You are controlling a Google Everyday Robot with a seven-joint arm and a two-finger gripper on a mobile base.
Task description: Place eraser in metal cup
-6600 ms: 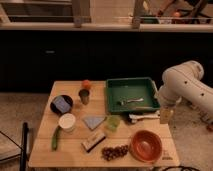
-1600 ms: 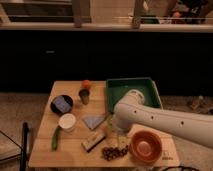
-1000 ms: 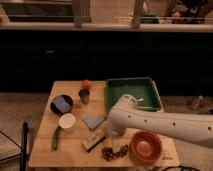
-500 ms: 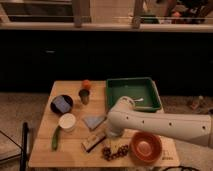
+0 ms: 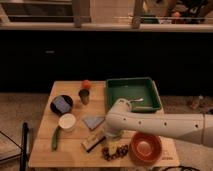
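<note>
The eraser (image 5: pixel 93 142), a small block with a pale top over a dark base, lies near the table's front edge, left of centre. The metal cup (image 5: pixel 84 96), a small dull grey tumbler, stands upright at the back of the table, well behind the eraser. My white arm reaches in from the right across the table's front half. My gripper (image 5: pixel 111 135) hangs at the arm's end, just right of the eraser and slightly above it. The arm's bulk hides most of it.
A green tray (image 5: pixel 150 93) holding a utensil sits back right. An orange ball (image 5: pixel 86 84) is behind the metal cup. On the left are a black bowl (image 5: pixel 54 106), a white cup (image 5: pixel 67 121) and a green vegetable (image 5: pixel 55 138). A grey-blue cloth (image 5: pixel 93 121) lies mid-table. An orange bowl (image 5: pixel 145 147) and dark grapes (image 5: pixel 115 151) are front right.
My arm has swung from the right side across the table and edged left and down, bringing the gripper close to the eraser. The objects have not moved.
</note>
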